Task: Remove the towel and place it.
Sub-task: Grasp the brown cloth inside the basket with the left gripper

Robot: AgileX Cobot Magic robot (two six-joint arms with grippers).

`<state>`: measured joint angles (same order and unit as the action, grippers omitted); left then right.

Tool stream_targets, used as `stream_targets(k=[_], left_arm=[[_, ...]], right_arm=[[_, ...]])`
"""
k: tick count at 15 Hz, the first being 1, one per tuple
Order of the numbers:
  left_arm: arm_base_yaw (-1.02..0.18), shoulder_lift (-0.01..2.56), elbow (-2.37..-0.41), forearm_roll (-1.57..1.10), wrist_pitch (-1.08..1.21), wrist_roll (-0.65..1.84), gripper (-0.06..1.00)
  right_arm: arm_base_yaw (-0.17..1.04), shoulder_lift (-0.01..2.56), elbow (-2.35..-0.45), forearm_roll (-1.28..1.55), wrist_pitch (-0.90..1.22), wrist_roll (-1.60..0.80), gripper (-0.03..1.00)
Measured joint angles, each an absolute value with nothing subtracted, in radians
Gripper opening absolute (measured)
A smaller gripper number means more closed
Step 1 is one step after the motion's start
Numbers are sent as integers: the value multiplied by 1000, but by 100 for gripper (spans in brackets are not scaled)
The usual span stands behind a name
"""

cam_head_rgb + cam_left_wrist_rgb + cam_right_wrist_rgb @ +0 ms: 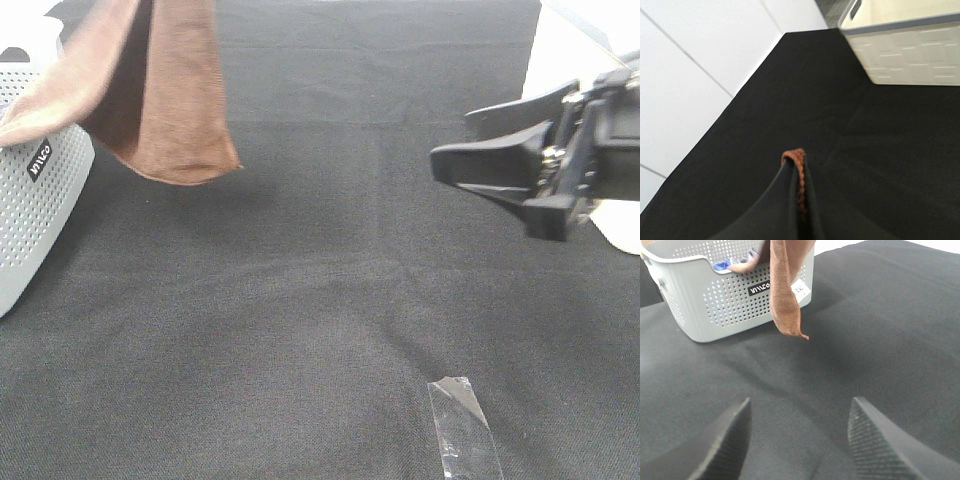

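Observation:
The rust-brown towel [160, 100] hangs from above at the top left, partly draped over the rim of the grey perforated basket [30, 200]. Its lower corner hangs free above the black table cloth. In the right wrist view the towel [785, 295] dangles in front of the basket [715, 300]. My left gripper [796, 167] is shut on the towel's stitched hem [800, 175], with the basket [905, 55] beyond it; this gripper is out of the exterior high view. My right gripper [452, 138] is open and empty at the right, far from the towel, and it shows in its own view [800, 425].
A strip of clear tape [462, 425] lies on the black table cloth [330, 280] near the front. A white object [560, 50] stands at the back right. Something blue [722, 264] lies inside the basket. White floor tiles [690, 75] border the table.

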<state>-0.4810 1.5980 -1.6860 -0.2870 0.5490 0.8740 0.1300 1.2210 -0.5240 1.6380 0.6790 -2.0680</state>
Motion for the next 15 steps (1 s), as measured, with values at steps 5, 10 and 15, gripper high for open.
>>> stream_targets(k=[5,10,15], left_arm=[[-481,1598,-1686,-338,551,913,0],[-481,1598,-1686,-338,551,911,0],[-481,1598,-1686,-338,551,911,0]], right_arm=[[130,1255,-524,1677,678,-2177,56],[130,1255,-524,1685,677,-2181,56],[130,1255,-524,1687,677,-2145,56]])
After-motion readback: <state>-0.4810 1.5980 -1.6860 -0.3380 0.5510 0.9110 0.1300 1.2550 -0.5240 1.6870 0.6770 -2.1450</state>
